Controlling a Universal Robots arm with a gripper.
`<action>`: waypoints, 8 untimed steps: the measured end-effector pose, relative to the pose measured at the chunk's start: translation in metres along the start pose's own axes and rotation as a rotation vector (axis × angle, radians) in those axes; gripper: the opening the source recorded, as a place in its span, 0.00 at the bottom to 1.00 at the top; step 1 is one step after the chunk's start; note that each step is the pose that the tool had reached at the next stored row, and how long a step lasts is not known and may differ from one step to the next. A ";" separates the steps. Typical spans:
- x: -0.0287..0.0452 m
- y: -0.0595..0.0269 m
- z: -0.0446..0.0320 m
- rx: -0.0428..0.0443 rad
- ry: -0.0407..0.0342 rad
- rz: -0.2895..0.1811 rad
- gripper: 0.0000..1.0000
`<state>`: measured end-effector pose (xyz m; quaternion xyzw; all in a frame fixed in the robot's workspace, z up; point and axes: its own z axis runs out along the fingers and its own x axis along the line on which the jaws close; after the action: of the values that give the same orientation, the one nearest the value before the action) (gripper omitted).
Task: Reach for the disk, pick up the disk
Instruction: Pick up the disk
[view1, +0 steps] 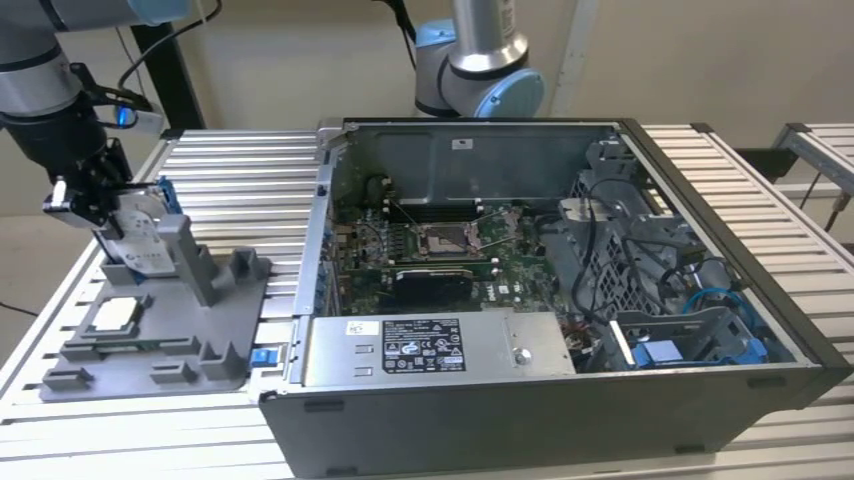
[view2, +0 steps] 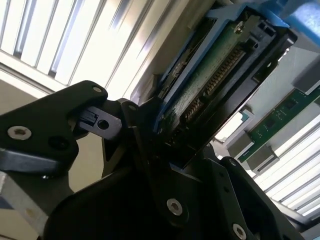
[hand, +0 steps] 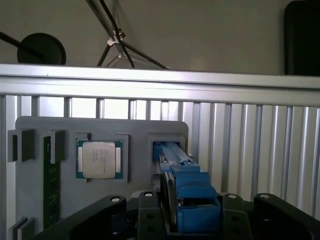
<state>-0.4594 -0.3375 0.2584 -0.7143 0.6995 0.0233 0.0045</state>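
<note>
**Disk gripped upright at the tray, left end of the bench**

The gripper (view1: 107, 215) stands over the grey tray (view1: 220, 325) at the exterior view's left end of the slatted bench (view1: 134, 440). Its jaws are pinching the disk (view1: 140, 240), one against each flat face.

The disk stands on edge, upright, with its blue bracket showing along the rim. In the first wrist view it runs edge-on between the two black jaws, with the blue end nearest the camera. In the second wrist view its underside shows a green circuit board and a row of connector pins, framed in blue. Its lower edge is level with the tray's upright posts. Whether it has cleared the slot cannot be told.

On the tray, beside the disk, a square silver chip (hand: 99, 159) lies flat in its pocket, apart from the jaws. A green memory stick (hand: 48, 185) lies in a slot beyond the chip.

An open computer case (view1: 534, 300) sits on the bench to the exterior view's right of the tray, well apart from the gripper. A second arm's base (view1: 474, 70) stands behind the case.
</note>
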 end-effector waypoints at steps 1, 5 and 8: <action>0.0000 0.0000 0.0000 -0.0001 0.0001 -0.002 0.00; 0.0000 0.0000 -0.0004 0.0002 0.0001 -0.003 0.00; -0.0001 0.0000 -0.0019 0.0003 0.0001 -0.003 0.00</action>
<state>-0.4594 -0.3375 0.2604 -0.7153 0.6984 0.0232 0.0047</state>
